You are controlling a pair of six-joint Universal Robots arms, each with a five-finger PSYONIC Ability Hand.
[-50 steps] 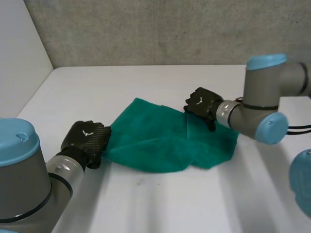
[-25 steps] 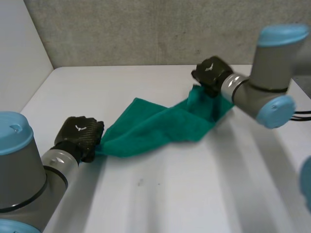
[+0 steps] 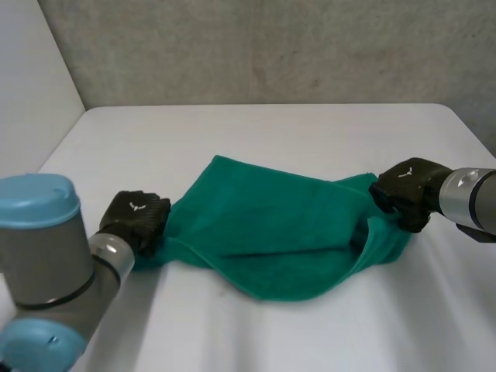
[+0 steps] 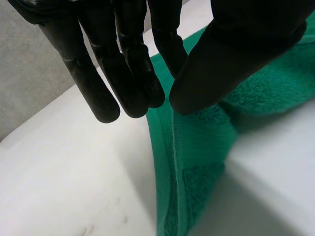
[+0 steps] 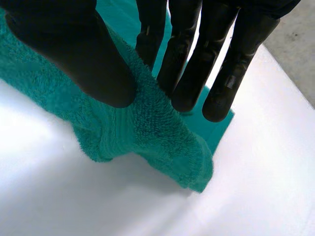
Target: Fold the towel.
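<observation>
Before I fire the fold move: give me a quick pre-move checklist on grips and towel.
1. Left hand pinching one end of the towel: ok, thumb against fingers.
2. Right hand pinching the opposite end: ok.
3. Towel flat between the hands: not ok, sagging and creased.
4. Towel wholly on the table: not ok, lifted at both grips.
5. Hands on matching corners: cannot tell, cloth is bunched at both grips.

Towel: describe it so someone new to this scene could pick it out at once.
On the white table, look between the two black hands. The towel spans the gap between them, the left hand pinching one end and the right hand the other. It is the only green thing there, soft and rumpled.
</observation>
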